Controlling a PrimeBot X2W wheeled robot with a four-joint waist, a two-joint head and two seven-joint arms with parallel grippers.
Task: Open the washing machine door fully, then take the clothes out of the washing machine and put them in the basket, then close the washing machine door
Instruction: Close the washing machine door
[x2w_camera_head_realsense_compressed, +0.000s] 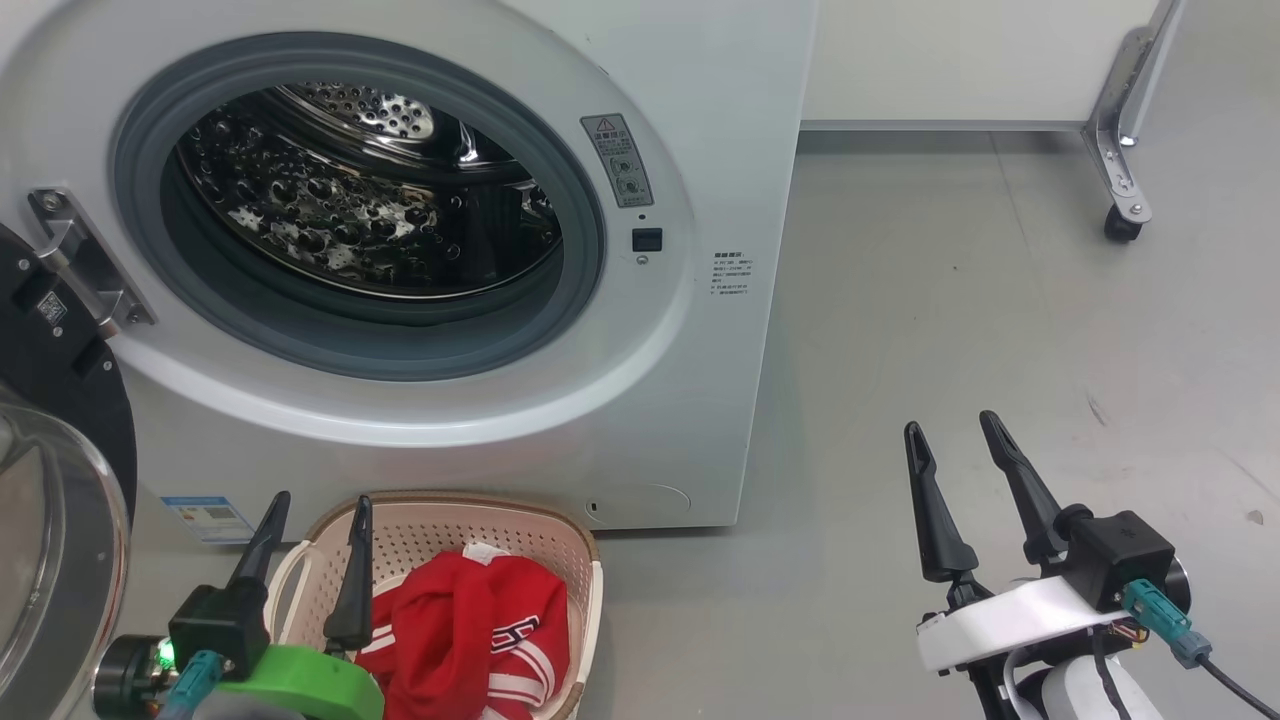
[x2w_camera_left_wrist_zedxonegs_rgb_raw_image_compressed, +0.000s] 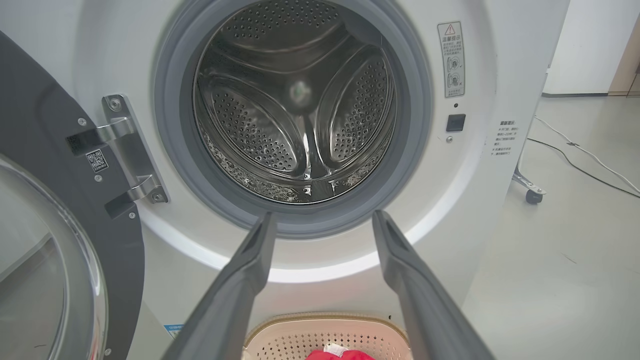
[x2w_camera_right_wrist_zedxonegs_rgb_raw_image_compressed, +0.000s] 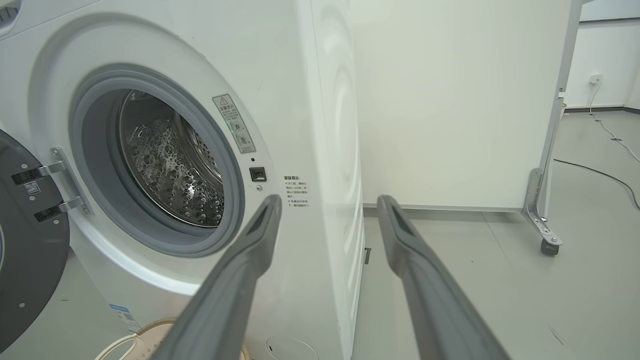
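Down on the floor (x2w_camera_head_realsense_compressed: 950, 300) just before the washing machine (x2w_camera_head_realsense_compressed: 700, 150) stands the cream basket (x2w_camera_head_realsense_compressed: 470, 525), and the red jersey (x2w_camera_head_realsense_compressed: 470, 620) with its white stripes lies crumpled inside it. The steel drum (x2w_camera_head_realsense_compressed: 360, 200) behind the grey gasket (x2w_camera_head_realsense_compressed: 590, 250) looks bare in all three views, with no cloth to be seen in it. The washing machine door (x2w_camera_head_realsense_compressed: 50, 520) is swung wide on its hinge at the robot's left, its black rim and glass bowl facing out.

By this showing, two of the three steps are done: the door has been opened and the clothes moved into the basket. What is left is to shut the door, and nothing is on it yet.

The left end effector (x2w_camera_head_realsense_compressed: 322, 500) hangs over the basket's left side with its two dark fingers spread apart and nothing between them. In the head view its tips cross the brown rim, but whether they touch it cannot be told. Its wrist view looks straight at the drum mouth. The right end effector (x2w_camera_head_realsense_compressed: 951, 422) is likewise spread wide and empty, poised above bare floor to the right of the washer, well apart from both basket and door.
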